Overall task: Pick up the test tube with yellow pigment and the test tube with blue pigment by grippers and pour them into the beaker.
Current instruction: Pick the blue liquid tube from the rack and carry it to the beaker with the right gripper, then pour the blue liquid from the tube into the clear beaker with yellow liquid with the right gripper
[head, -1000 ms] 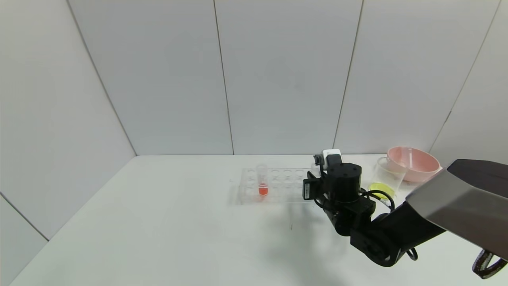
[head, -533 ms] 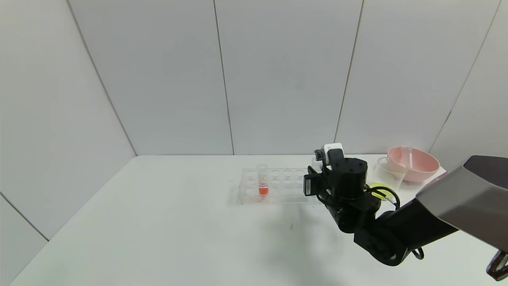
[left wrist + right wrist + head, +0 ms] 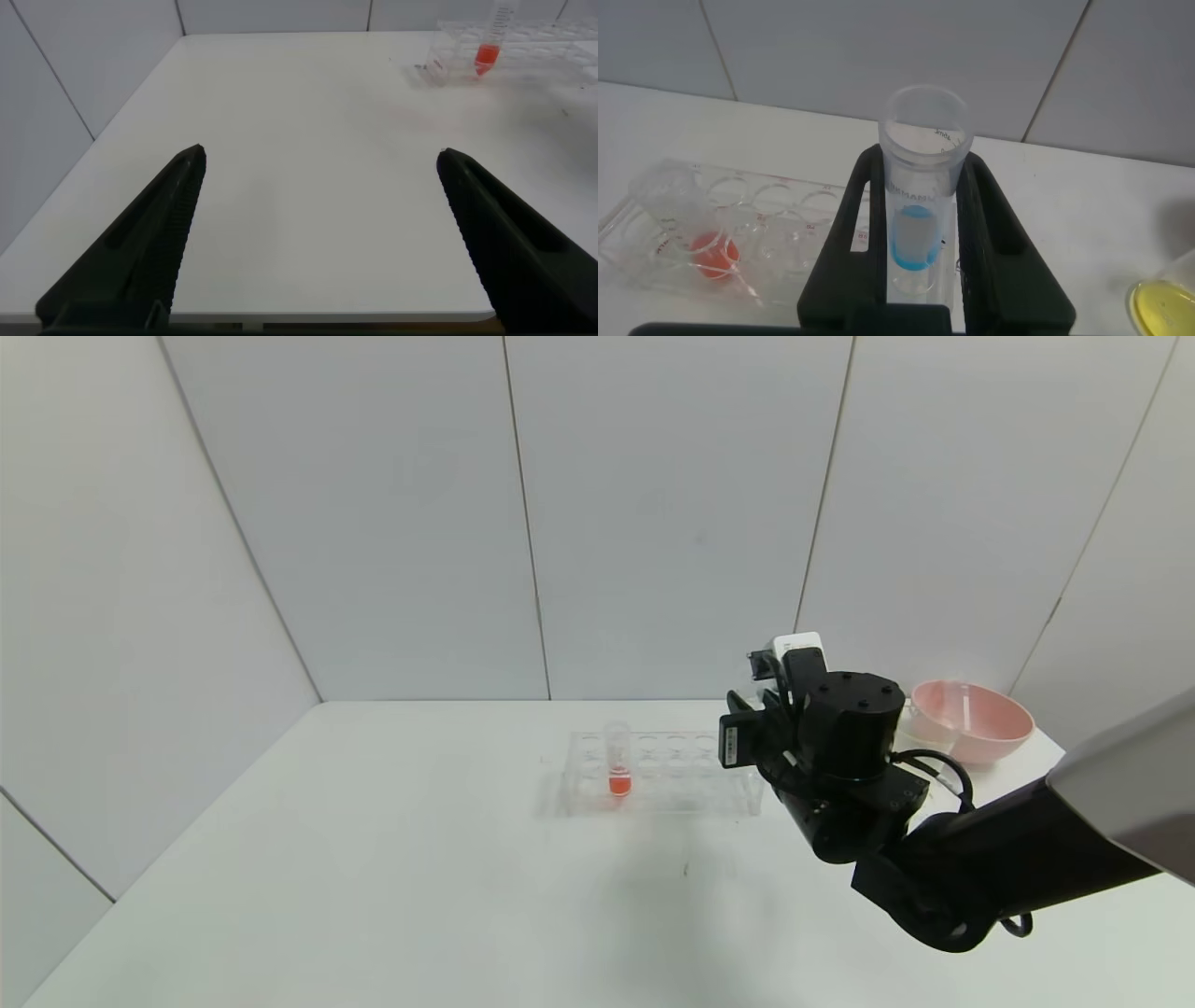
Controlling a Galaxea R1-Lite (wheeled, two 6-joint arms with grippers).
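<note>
Blue-pigment tube (image 3: 920, 219) sits upright, clenched between the fingers of my right gripper (image 3: 920, 233), lifted above the clear rack (image 3: 653, 775) where the orange-bottomed tube (image 3: 617, 761) stands in its hole. The beaker (image 3: 1165, 303) shows at the edge of my right wrist view with yellow liquid in its bottom; from the head view my own wrist hides it, just in front of the pink bowl (image 3: 971, 719).

To pour well, I judge I should carry the tube level across to the beaker, bring its mouth over the rim, and only then roll the wrist slowly so the blue runs down inside rather than splashing on the table (image 3: 373, 859).

My right arm reaches in from the right, forearm low, wrist raised over the rack's right end. My left gripper (image 3: 322, 238) rests released, fingers wide apart, well above the table's near-left edge.
</note>
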